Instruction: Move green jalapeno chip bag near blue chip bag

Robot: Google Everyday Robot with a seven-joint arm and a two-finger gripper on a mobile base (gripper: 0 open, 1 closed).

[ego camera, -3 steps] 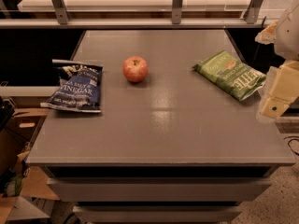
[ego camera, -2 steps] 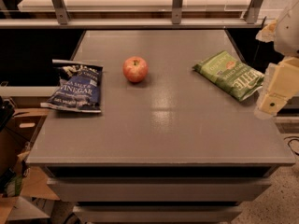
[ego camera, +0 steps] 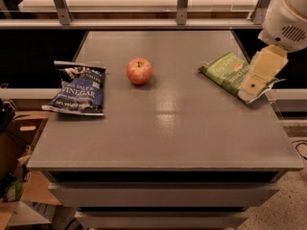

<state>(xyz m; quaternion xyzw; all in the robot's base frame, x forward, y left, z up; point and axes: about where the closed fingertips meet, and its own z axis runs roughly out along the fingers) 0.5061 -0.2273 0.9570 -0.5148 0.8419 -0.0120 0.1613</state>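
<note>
The green jalapeno chip bag [ego camera: 223, 71] lies flat at the right side of the grey table [ego camera: 168, 133]. The blue chip bag [ego camera: 76, 88], dark navy with white "VINEGAR" lettering, lies flat at the left side, far from the green bag. My gripper [ego camera: 255, 82], cream-coloured under a white arm housing, hangs at the right edge of the view and overlaps the right end of the green bag. It hides part of the bag.
A red apple [ego camera: 139, 71] stands on the table between the two bags, nearer the blue one. A railing with metal posts [ego camera: 182, 4] runs behind the table. Cardboard boxes [ego camera: 19, 128] sit on the floor at the left.
My gripper has moved left and toward the back, from beside the table's right edge to over the green bag's right end. The bags and the apple have not moved.
</note>
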